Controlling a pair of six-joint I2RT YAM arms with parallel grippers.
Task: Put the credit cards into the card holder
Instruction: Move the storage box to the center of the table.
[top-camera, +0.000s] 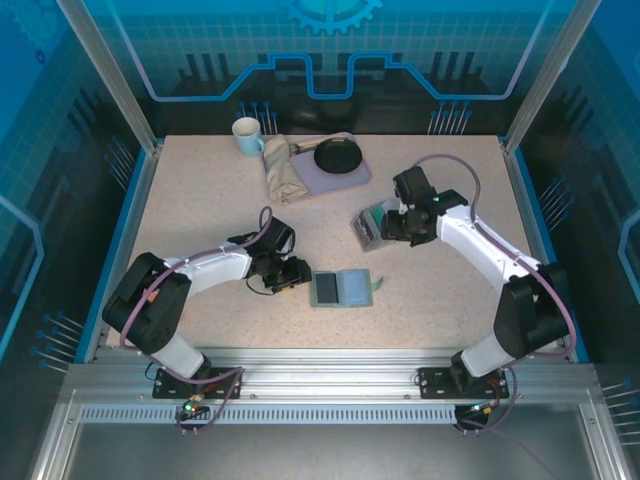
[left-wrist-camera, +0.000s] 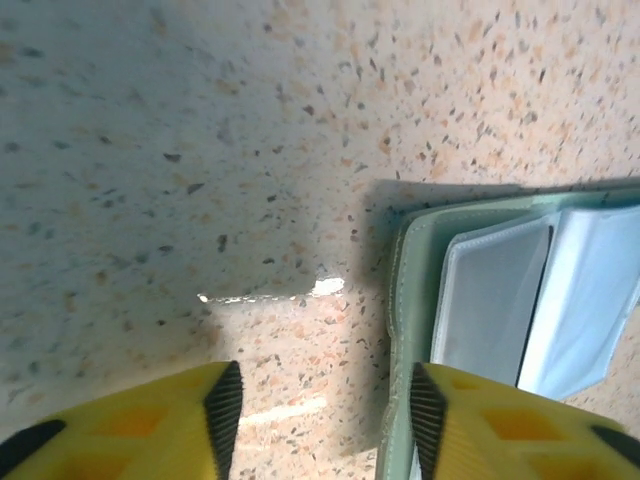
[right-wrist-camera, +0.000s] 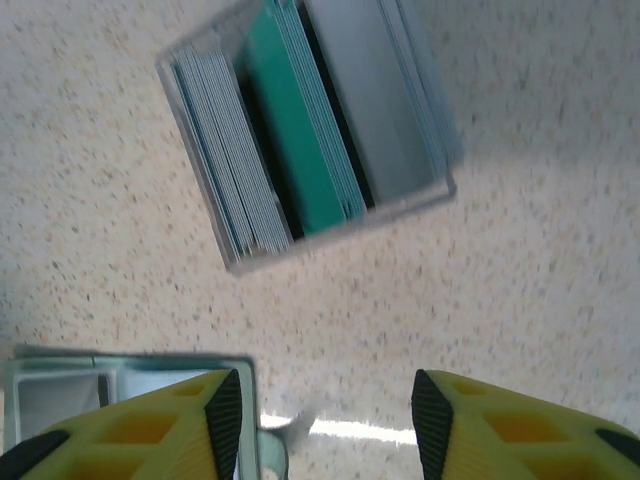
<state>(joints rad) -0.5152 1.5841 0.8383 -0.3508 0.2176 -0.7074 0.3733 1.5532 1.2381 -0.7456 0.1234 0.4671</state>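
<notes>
Card holder open on the surface; both tools empty
It lies near the middle of the near edge; left tool spread at its left border; right tool spread near the clear box holding the upright credit cards, right of centre.

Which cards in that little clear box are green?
The middle bunch, teal-green, standing between the pale blue-grey stack and the plain grey cards.
</notes>
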